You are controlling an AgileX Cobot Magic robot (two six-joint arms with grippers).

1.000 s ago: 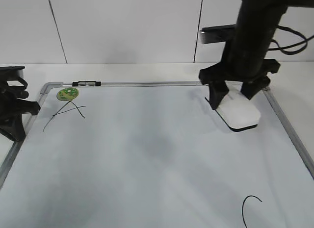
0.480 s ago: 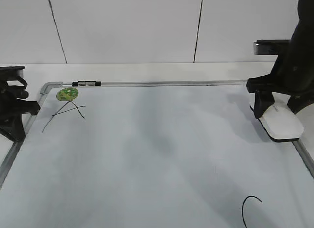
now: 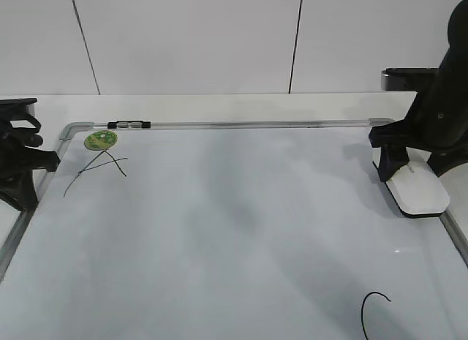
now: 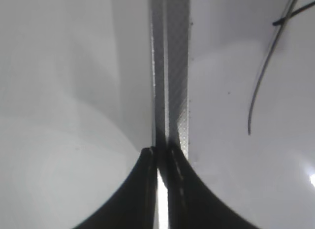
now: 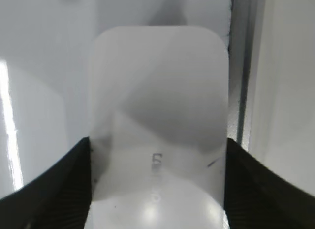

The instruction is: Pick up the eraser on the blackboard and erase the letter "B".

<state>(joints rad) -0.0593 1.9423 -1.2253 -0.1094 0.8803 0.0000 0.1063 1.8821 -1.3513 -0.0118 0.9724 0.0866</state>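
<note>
The white eraser (image 3: 420, 192) lies flat at the right edge of the blackboard (image 3: 219, 230), against its grey frame. My right gripper (image 3: 413, 172) is shut on the eraser; in the right wrist view its fingers (image 5: 69, 184) press both long sides of the eraser (image 5: 160, 106). No letter "B" shows on the board. The "A" (image 3: 99, 168) is at the far left and part of the "C" (image 3: 373, 311) at the bottom right. My left gripper (image 3: 33, 164) is shut and empty at the board's left frame (image 4: 170, 66).
A round green sticker (image 3: 101, 140) sits at the board's top left corner, with a small black clip (image 3: 129, 124) on the top frame. The white table (image 3: 219, 106) runs behind the board to a white panelled wall.
My right gripper has carried the eraser rightward across the board's upper right part to the right frame, then shifted it slightly. The left arm has not moved.
</note>
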